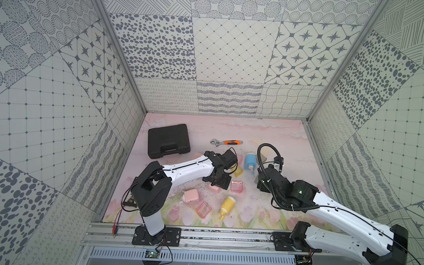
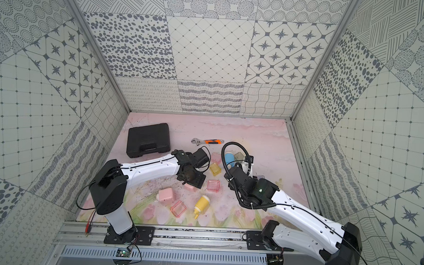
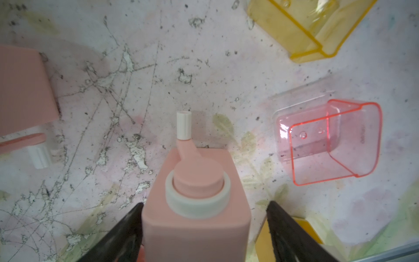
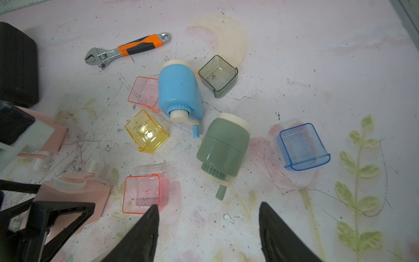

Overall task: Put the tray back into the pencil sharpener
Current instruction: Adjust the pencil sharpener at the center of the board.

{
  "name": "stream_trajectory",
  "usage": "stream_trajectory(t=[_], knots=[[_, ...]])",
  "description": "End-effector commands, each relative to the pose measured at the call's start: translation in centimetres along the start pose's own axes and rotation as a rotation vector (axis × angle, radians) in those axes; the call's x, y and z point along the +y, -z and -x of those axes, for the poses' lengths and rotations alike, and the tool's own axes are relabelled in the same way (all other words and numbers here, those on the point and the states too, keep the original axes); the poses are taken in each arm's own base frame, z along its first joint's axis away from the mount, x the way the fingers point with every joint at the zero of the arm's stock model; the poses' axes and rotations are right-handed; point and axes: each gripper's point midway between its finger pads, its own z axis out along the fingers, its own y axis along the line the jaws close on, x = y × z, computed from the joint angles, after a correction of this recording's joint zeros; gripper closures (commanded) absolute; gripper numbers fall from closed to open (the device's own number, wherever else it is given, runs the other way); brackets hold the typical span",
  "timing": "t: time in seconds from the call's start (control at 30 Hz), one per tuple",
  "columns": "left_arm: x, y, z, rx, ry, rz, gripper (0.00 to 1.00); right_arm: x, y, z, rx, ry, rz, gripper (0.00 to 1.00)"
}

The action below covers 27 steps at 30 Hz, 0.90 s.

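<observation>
1. The left fingers [image 3: 122,236] stood parted astride the pink pencil sharpener [image 3: 195,204], one touching its side, a gap at the other.
2. The pink tray [image 3: 328,143] lay ahead, apart, past that gap.
3. The right fingers [image 4: 140,236] gaped empty, bare surface [image 4: 208,226] between them.

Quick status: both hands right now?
Left hand: open around the pink pencil sharpener, gap on one side.
Right hand: open, empty.
</observation>
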Motion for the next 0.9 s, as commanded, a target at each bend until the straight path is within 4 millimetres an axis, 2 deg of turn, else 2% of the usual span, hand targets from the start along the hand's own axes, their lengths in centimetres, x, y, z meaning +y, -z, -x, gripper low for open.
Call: stream_trajectory(t=[0.0,0.17,0.27,0.37,0.43,0.5,0.63,0.77,0.87], knots=[[0.3,-0.4,0.0,0.031,0.026,-0.021,0.25,-1.1,0.1,0.1,-0.024,-0.051,-0.030,0.29],[1.2,-0.4,0.1,0.020,0.085,0.021,0.40,-0.7,0.0,-0.3,-0.002,-0.078,-0.007,0.30],[2.2,-0.2,0.3,-0.001,0.118,0.076,0.49,-1.6,0.3,-0.9,0.020,-0.056,-0.028,0.29],[3.1,0.8,0.7,-0.041,0.174,0.113,0.58,-2.6,1.1,-0.6,0.001,-0.061,-0.032,0.30],[3.4,1.9,1.1,-0.085,0.241,0.120,0.59,-3.0,1.6,-0.4,-0.013,-0.075,-0.029,0.29],[3.3,3.2,1.7,-0.133,0.343,0.093,0.69,-3.4,2.0,-0.2,-0.020,-0.085,-0.028,0.29],[3.1,5.0,2.4,-0.205,0.578,0.048,0.78,-3.2,2.2,0.1,-0.022,-0.065,-0.029,0.29],[3.5,5.8,2.2,-0.227,0.778,0.075,0.81,-2.7,2.3,0.7,-0.024,-0.028,-0.032,0.30],[4.1,5.4,1.4,-0.224,0.906,0.158,0.81,-2.3,2.5,1.1,-0.031,-0.011,-0.027,0.29]])
